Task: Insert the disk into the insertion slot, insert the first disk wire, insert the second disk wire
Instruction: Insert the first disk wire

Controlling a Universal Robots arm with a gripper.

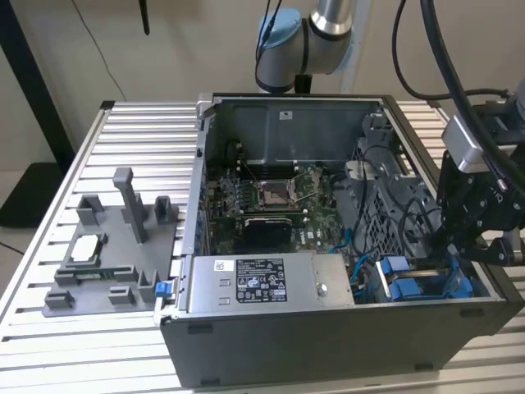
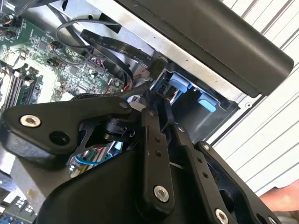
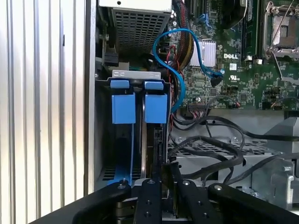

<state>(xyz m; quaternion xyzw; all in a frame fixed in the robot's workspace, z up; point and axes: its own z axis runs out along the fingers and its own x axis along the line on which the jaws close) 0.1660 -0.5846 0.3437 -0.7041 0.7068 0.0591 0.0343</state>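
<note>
Blue cable [image 3: 183, 88] beside two blue tabs [image 3: 155, 108].

One case [image 1: 328, 336], two blue tabs [image 3: 123, 108] (adjacent).

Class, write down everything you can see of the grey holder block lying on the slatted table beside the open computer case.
The grey holder block looks like matte moulded plastic: a flat base with raised pockets and one tall upright post. It lies flat on the slatted metal table, to the exterior view's left of the open computer case, close to its side wall; whether they touch is unclear. One pocket holds a square silvery chip, another a thin greenish strip.
</note>
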